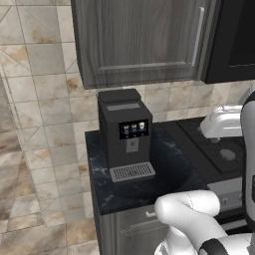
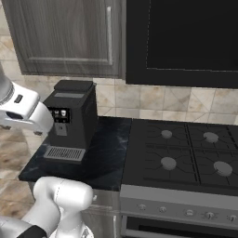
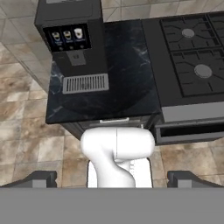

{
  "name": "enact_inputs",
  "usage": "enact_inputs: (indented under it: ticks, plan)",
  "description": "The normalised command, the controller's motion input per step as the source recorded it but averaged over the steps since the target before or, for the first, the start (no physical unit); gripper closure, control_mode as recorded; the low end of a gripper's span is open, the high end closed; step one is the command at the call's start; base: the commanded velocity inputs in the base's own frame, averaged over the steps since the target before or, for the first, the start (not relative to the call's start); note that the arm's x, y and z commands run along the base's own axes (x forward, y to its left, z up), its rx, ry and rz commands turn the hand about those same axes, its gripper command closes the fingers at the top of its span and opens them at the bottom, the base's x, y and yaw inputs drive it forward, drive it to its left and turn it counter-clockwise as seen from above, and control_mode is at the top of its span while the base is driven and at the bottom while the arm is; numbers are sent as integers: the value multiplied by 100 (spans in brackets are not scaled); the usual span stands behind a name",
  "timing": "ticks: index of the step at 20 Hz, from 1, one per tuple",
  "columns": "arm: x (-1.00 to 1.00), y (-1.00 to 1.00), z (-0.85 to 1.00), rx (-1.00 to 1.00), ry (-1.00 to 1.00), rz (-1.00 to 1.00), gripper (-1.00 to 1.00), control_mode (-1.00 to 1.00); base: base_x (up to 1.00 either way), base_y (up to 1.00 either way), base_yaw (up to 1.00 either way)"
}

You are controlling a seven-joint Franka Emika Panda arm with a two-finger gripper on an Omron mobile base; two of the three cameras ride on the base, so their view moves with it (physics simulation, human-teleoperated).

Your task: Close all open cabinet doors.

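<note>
Cabinet door (image 1: 144, 37) sits above the coffee machine (image 1: 124, 134) on the tabletop (image 3: 127, 83), apparently already flush, hard to tell. My claw (image 3: 111, 179) is spread wide, empty. Searching step: next, turn to find an open door.

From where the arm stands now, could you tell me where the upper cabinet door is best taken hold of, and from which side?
Grip the cabinet door by its long vertical silver bar handle, which sits near the panel's right edge beside the microwave. Come straight at it from the front, fingers either side of the bar. The door already looks flush with its frame. The gripper is open, well apart from it.
</note>
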Motion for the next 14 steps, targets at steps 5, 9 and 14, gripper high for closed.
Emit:
enact_inputs:
  ticks: [5, 9, 14]
  plan:
    - [-11, 19, -6, 0, 0, 2, -100, -100, 0, 0, 0]
    - [-8, 12, -9, 0, 0, 0, -100, -100, 0, 0, 0]
    - [-5, 0, -8, 0, 0, 0, -100, -100, 0, 0, 0]
